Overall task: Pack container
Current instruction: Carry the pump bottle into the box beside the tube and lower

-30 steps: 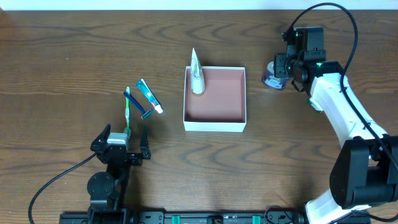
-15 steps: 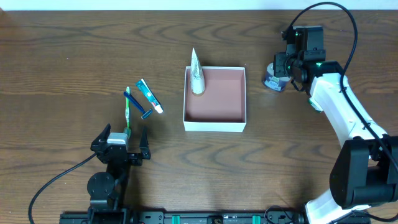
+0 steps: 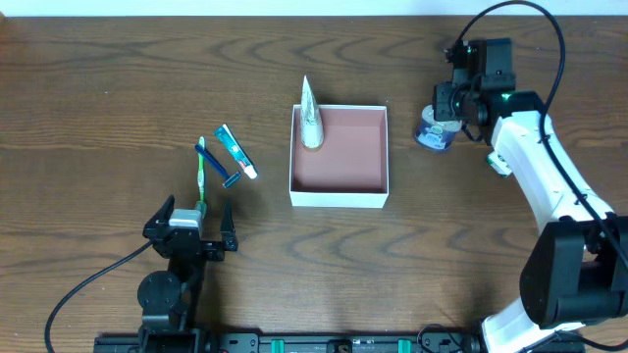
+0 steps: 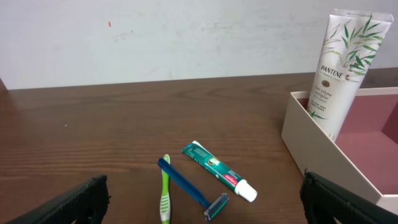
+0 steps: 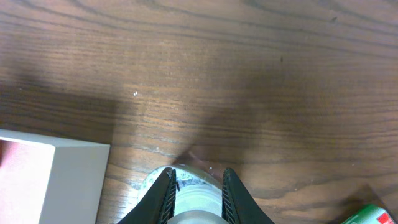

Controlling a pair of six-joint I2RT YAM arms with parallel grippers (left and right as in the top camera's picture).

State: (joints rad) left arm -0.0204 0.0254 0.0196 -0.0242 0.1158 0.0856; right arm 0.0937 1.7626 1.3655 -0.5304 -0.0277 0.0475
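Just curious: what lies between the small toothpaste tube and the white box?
Nothing: only bare table separates the toothpaste tube from the box, clearest in the overhead view.

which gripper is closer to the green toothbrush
Left. The left gripper sits just short of the green toothbrush, jaws open; the right gripper is far off, past the container, holding a squat, round item.

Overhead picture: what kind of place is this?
Probably a robot test bench, not a bathroom: a white robot arm works at a wooden table, and a toothbrush and toothpaste lie near a box.
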